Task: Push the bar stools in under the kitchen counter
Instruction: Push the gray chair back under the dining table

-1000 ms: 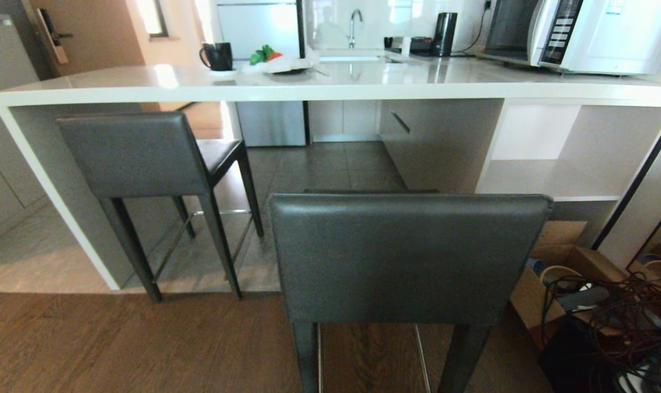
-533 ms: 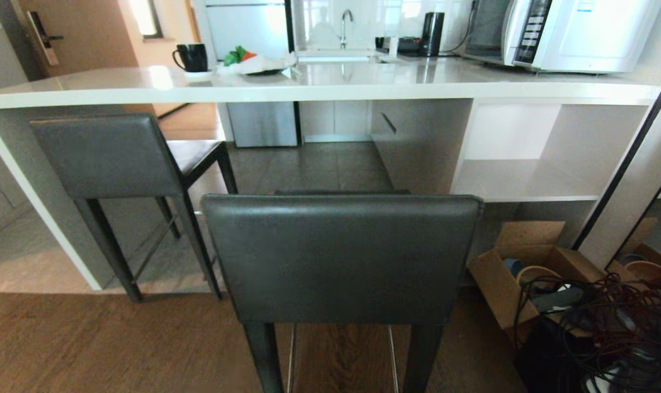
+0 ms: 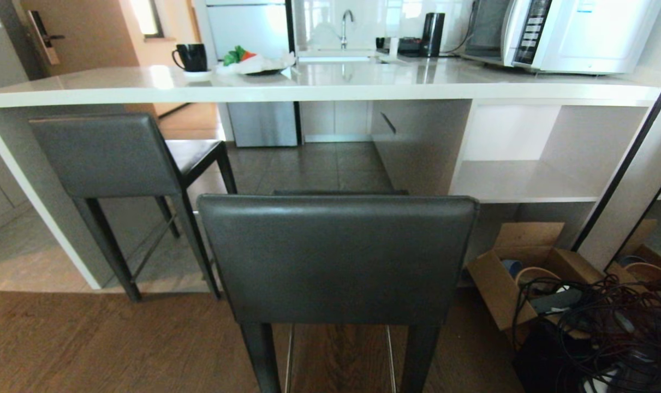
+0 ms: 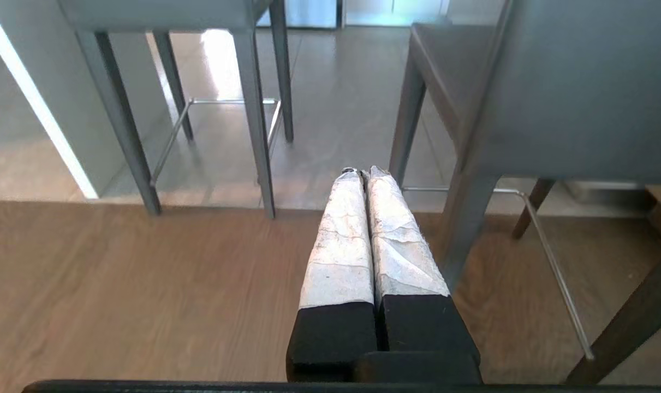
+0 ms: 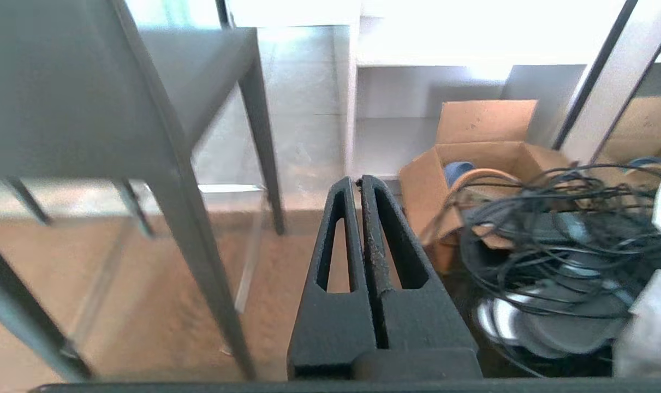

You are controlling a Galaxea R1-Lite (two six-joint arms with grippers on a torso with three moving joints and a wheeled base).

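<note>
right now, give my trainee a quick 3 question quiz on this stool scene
1. True or false: the near stool is fully under the counter.
2. What sits on the counter's right end? A kettle, B microwave, C toaster.
3. What state are the left hand and right hand in?

Key: 1 false, it stands out on the wood floor. 2 B, the microwave. 3 both shut, holding nothing.

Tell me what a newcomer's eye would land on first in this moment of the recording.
The near bar stool dominates: its dark grey backrest fills the centre foreground of the head view, standing out on the wood floor, short of the kitchen counter. The second bar stool on the left sits partly under the white slab. At lower right, a tangle of black cables spills beside an open cardboard box.
</note>
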